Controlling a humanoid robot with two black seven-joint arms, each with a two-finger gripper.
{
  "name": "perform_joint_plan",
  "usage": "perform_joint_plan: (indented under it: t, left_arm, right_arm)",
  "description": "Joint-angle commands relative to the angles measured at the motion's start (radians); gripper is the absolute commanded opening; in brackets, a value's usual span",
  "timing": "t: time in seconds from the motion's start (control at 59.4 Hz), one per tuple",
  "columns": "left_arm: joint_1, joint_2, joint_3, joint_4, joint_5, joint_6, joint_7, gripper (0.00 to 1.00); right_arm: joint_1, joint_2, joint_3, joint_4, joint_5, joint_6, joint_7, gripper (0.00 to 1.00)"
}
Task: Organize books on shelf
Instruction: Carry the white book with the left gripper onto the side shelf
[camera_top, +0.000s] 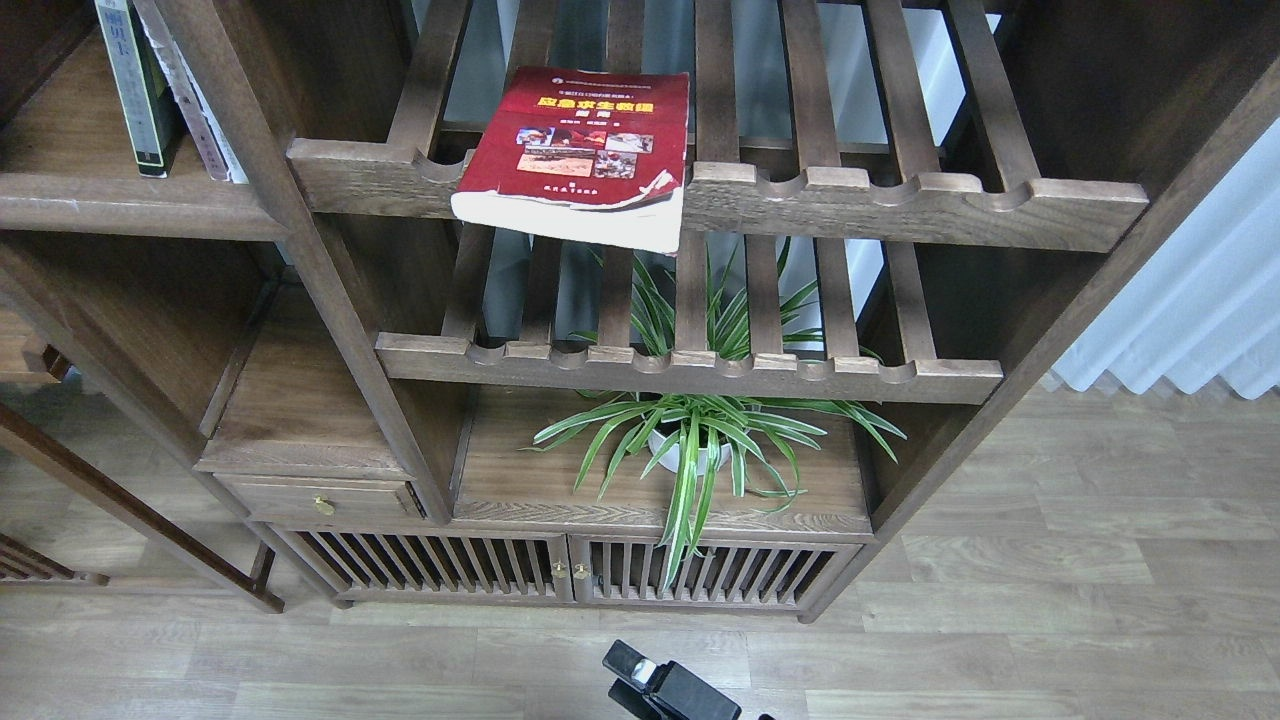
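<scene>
The thick red paperback with a yellow title and small photos (575, 150) lies flat on the upper slatted dark-wood rack (900, 200), its torn near edge overhanging the scalloped front rail. To the far left, a grey-black book (135, 85) and a cream-white book (195, 95) stand upright on the solid dark-brown plank shelf (120, 205). A green striped potted plant (700, 440) sits below the lower rack, and one black gripper (665, 690) shows at the near edge, left or right and how far open I cannot tell.
</scene>
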Motion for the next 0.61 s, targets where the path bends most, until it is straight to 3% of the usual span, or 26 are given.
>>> perform_joint_plan:
  t: [0.0,0.185,0.354,0.421,0.472,0.522,0.589]
  left_arm:
    - [-0.142,-0.043,0.123,0.129,0.015,0.000,0.000,0.09]
    - [-0.286,-0.125,0.252,0.258,0.024,0.000,0.000,0.09]
    - [-0.321,-0.162,0.314,0.273,0.024,0.000,0.002,0.12]
    - [-0.320,-0.166,0.321,0.273,0.024,0.000,0.002,0.22]
    - [-0.318,-0.175,0.329,0.272,0.022,0.000,0.000,0.44]
    - [-0.311,-0.188,0.330,0.264,0.018,0.000,-0.002,0.59]
    - [-0.297,-0.192,0.326,0.255,0.004,0.000,-0.012,0.72]
  right_arm:
    - [0.002,0.001,0.000,0.000,0.000,0.000,-0.001,0.92]
    - [0.006,-0.002,0.002,0.000,0.000,0.000,-0.001,0.92]
    - [0.006,-0.005,0.003,0.000,0.001,0.000,0.001,0.92]
    - [0.005,-0.003,0.003,0.000,0.001,0.000,0.001,0.92]
    - [0.005,-0.003,0.005,0.000,0.001,0.000,0.001,0.92]
    - [0.005,-0.005,0.005,0.000,0.003,0.000,0.001,0.92]
    - [0.005,-0.003,0.005,0.000,0.005,0.000,0.001,0.92]
